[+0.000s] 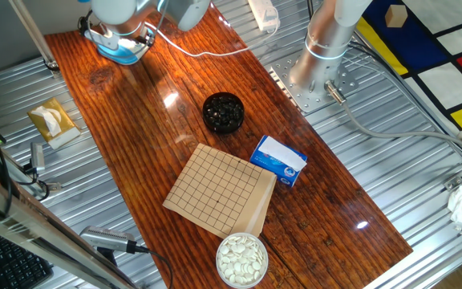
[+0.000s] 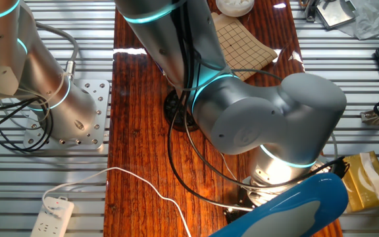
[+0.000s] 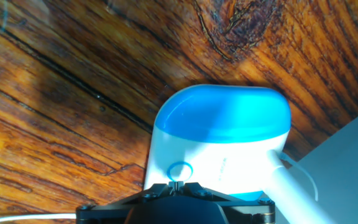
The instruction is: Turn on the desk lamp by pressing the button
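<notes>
Two arms, but the one at the lamp is plainly the nearer; what matters is how the button lies from the pincer.

From one fixed view, the lamp [image 1: 123, 46] stands at the far left corner of the counter [image 1: 311, 209], its light-blue base showing under the arm's wrist, which hangs directly over it. The pincer itself is hidden there.

From the other fixed view, the arm's bulk fills the middle and the lamp's blue-and-white head [image 2: 295, 210] juts out at the bottom right. The cord [image 2: 137, 181] trails left across the counter. No fingertips show.

In the hand view, the pincer [image 3: 176, 186] appears only as a dark tip at the bottom edge, so whether its fingers are apart or together I cannot tell. The button [image 3: 179, 170], a small ring on the lamp's white band, sits just beyond that tip, almost in line with it. My judgement: the press needs a short, straight advance along the hand's axis, with little sideways correction.
</notes>
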`<state>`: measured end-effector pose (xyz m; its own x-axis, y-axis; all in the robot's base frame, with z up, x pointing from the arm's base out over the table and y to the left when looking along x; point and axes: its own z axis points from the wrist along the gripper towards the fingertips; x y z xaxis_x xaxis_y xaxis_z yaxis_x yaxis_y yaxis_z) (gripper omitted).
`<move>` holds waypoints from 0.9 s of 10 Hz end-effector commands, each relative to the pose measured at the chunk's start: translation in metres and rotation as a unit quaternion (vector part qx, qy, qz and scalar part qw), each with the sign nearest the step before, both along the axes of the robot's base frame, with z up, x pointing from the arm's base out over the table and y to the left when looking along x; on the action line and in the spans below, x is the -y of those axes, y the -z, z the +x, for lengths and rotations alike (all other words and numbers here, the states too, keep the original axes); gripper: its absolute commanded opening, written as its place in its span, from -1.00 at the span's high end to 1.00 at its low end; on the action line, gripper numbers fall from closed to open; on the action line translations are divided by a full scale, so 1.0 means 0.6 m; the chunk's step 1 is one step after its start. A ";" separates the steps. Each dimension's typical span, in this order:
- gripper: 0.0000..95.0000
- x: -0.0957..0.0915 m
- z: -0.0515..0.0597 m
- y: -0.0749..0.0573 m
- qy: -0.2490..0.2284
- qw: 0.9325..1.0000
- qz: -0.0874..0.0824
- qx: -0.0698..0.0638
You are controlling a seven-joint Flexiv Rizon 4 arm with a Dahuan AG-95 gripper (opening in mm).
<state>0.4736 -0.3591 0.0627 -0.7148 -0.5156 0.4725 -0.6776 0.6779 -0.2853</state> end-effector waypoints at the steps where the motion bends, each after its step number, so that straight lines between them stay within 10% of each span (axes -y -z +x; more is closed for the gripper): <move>1: 1.00 -0.010 -0.002 -0.004 0.002 1.000 0.001 -0.005; 9: 1.00 -0.014 -0.005 -0.005 0.001 1.000 0.006 0.000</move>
<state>0.4707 -0.3510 0.0656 -0.7174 -0.5191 0.4645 -0.6751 0.6826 -0.2798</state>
